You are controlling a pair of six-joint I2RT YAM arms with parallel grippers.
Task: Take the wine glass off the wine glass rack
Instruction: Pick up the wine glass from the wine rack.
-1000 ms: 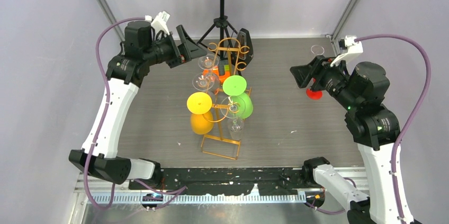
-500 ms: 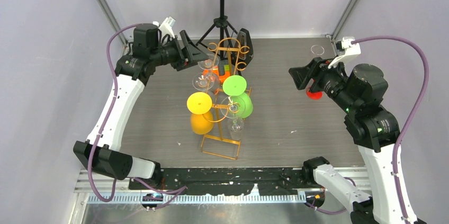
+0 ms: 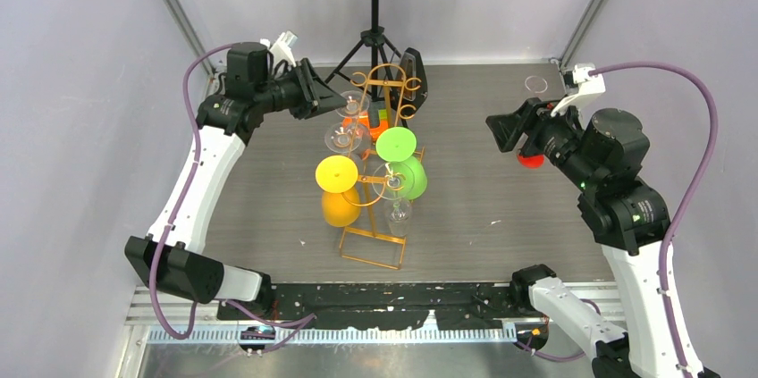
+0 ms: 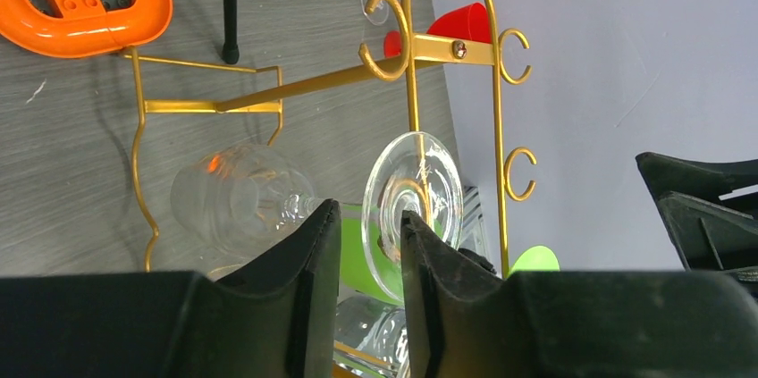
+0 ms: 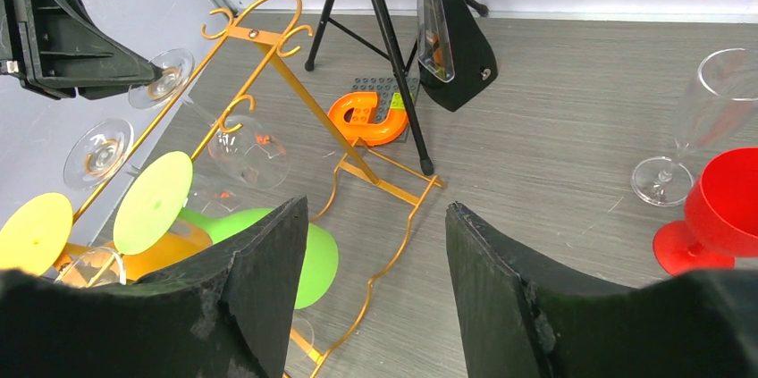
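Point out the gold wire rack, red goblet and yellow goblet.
Gold wire wine glass rack [image 4: 438, 50]: left wrist view, top crossbar.
Red plastic goblet [image 5: 728, 190]: right wrist view, bowl.
Yellow plastic goblet [image 3: 337, 173]: top external view, round foot.

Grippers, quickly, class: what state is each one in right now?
Left gripper: open, fingers narrowly apart by the clear wine glass, gripping nothing that shows.
Right gripper: wide open, empty.

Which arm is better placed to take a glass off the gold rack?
Probably the left. The left tool, open, is right at the stem of a clear wine glass on the rack; the right tool is off to the side, near a red glass.
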